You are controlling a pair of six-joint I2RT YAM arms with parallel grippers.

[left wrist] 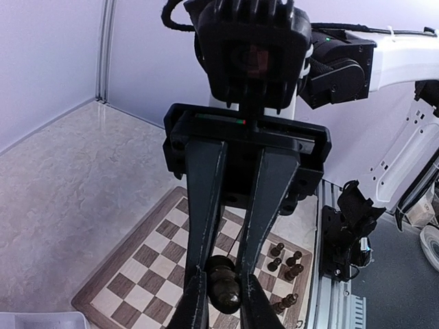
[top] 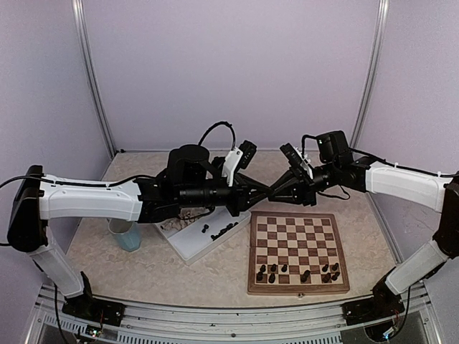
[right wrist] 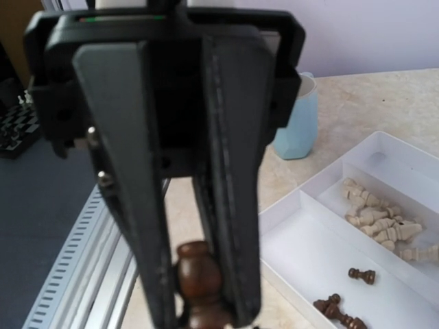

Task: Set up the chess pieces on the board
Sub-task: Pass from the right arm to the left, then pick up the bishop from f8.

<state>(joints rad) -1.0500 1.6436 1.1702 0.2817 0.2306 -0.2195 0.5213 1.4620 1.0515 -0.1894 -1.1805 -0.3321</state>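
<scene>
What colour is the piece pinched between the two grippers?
Dark brown chess piece, clearest in right wrist view.

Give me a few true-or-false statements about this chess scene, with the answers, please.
1. The left gripper and the right gripper meet in mid-air at one dark piece. True.
2. The chessmen on the board are pale. False: they are dark, standing in the near rows of the board.
3. The white tray keeps pale pieces and dark pieces in separate compartments. True.
4. The blue cup lies inside the tray. False: it stands on the table beside the tray.
</scene>
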